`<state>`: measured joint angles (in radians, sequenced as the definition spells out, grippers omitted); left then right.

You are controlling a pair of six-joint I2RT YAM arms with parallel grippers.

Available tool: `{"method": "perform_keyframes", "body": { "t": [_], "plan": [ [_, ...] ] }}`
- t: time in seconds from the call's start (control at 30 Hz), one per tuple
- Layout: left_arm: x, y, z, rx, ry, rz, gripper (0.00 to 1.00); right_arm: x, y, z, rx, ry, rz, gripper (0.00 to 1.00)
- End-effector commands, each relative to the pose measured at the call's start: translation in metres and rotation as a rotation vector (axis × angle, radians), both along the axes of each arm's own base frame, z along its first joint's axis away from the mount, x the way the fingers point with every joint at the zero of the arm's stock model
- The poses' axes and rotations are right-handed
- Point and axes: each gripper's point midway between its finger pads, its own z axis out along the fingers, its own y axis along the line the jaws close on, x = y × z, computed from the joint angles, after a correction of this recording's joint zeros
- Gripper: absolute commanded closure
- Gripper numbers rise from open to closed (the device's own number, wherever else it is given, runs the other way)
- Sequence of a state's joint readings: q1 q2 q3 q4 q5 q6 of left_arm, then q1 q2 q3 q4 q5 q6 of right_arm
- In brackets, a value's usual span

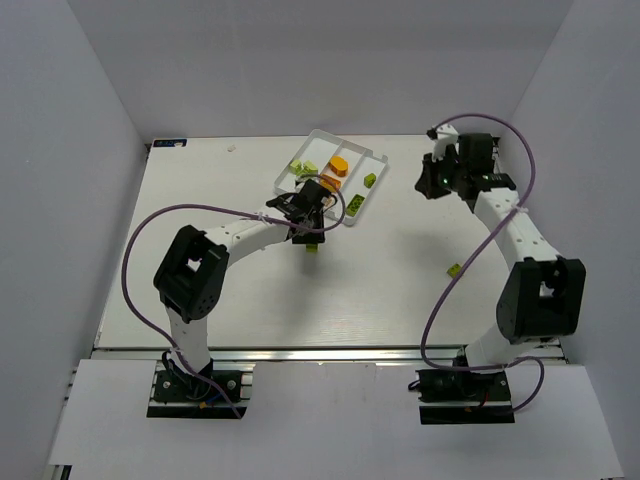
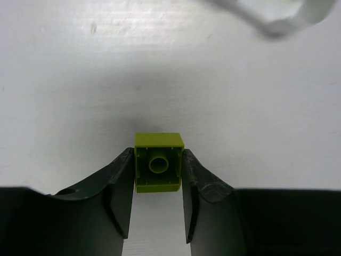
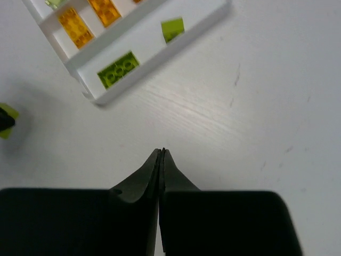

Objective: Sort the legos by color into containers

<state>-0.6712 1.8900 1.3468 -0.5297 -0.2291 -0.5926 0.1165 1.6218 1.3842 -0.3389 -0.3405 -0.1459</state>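
Note:
My left gripper [image 2: 158, 160] is shut on a yellow-green lego brick [image 2: 158, 162], hollow underside towards the camera, just above the table. From above, this gripper [image 1: 312, 240] and its brick [image 1: 314, 248] are just in front of the white tray [image 1: 318, 134]. The tray's near compartment holds a green brick [image 3: 118, 69] and a small yellow-green one [image 3: 172, 29]. The middle one holds orange bricks [image 3: 76, 28] and an orange disc [image 1: 339, 165]. The far one holds light yellow-green pieces [image 1: 303, 168]. To the right of the tray, my right gripper [image 3: 161, 152] is shut on nothing.
One small yellow-green brick [image 1: 453, 269] lies alone on the table near the right arm. White walls close in the table on three sides. A corner of the tray [image 2: 277, 18] shows at the top right of the left wrist view.

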Motion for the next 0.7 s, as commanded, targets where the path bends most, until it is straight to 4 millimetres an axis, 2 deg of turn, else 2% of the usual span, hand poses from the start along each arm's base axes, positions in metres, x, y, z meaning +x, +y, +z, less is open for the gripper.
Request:
{"method": "perform_keyframes", "body": {
  "t": [0.0,0.03,0.07,0.1,0.13,0.17,0.2,0.23,0.27,0.3,0.33,0.37,0.4,0.43,0.47,0.53,0.57,0.6,0.63,0.67],
  "plan": [
    [0.036,-0.029,0.062,-0.100,-0.163,-0.041,0.82,-0.021,-0.031,-0.018,-0.061,0.004,-0.067,1.00],
    [0.042,-0.037,0.065,-0.115,-0.177,-0.059,0.82,-0.032,-0.045,-0.034,-0.079,0.033,-0.091,1.00],
    [0.049,-0.045,0.072,-0.141,-0.200,-0.070,0.82,-0.039,-0.053,-0.031,-0.106,0.014,-0.102,1.00],
    [0.060,-0.058,0.090,-0.180,-0.237,-0.085,0.82,-0.044,-0.059,-0.036,-0.146,-0.001,-0.091,0.88],
    [0.067,-0.064,0.079,-0.165,-0.226,-0.100,0.82,-0.049,-0.068,-0.038,-0.164,-0.008,-0.110,0.75],
    [0.073,-0.070,0.078,-0.166,-0.225,-0.111,0.82,-0.059,-0.075,-0.043,-0.185,-0.009,-0.124,0.66],
    [0.086,-0.083,0.098,-0.199,-0.264,-0.127,0.82,-0.064,-0.075,-0.045,-0.196,-0.010,-0.113,0.58],
    [0.093,-0.089,0.097,-0.192,-0.269,-0.144,0.82,-0.067,-0.087,-0.046,-0.212,-0.016,-0.129,0.56],
    [0.102,-0.089,0.075,-0.164,-0.234,-0.142,0.82,-0.075,-0.088,-0.047,-0.212,-0.020,-0.126,0.55],
    [0.108,-0.095,0.074,-0.167,-0.235,-0.154,0.82,-0.078,-0.089,-0.047,-0.217,-0.018,-0.125,0.55],
    [0.120,-0.106,0.092,-0.194,-0.276,-0.166,0.81,-0.083,-0.094,-0.047,-0.220,-0.013,-0.132,0.55],
    [0.125,-0.111,0.073,-0.179,-0.250,-0.171,0.80,-0.087,-0.094,-0.044,-0.221,-0.024,-0.129,0.56],
    [0.129,-0.116,0.072,-0.188,-0.253,-0.178,0.79,-0.091,-0.095,-0.048,-0.225,-0.015,-0.130,0.56],
    [0.138,-0.123,0.085,-0.208,-0.285,-0.183,0.72,-0.095,-0.099,-0.048,-0.229,-0.011,-0.134,0.56],
    [0.140,-0.125,0.067,-0.191,-0.256,-0.184,0.66,-0.097,-0.100,-0.045,-0.228,-0.019,-0.131,0.55],
    [0.144,-0.129,0.064,-0.192,-0.253,-0.186,0.49,-0.102,-0.102,-0.046,-0.230,-0.009,-0.121,0.44],
    [0.146,-0.131,0.065,-0.194,-0.259,-0.186,0.35,-0.107,-0.100,-0.048,-0.231,0.004,-0.092,0.36],
    [0.147,-0.130,0.061,-0.186,-0.256,-0.182,0.31,-0.109,-0.100,-0.048,-0.229,0.010,-0.080,0.18],
    [0.148,-0.130,0.059,-0.184,-0.257,-0.180,0.29,-0.111,-0.101,-0.050,-0.226,0.023,-0.072,0.12],
    [0.152,-0.125,0.059,-0.181,-0.260,-0.169,0.27,-0.117,-0.099,-0.056,-0.220,0.057,-0.048,0.11]
  ]
}}
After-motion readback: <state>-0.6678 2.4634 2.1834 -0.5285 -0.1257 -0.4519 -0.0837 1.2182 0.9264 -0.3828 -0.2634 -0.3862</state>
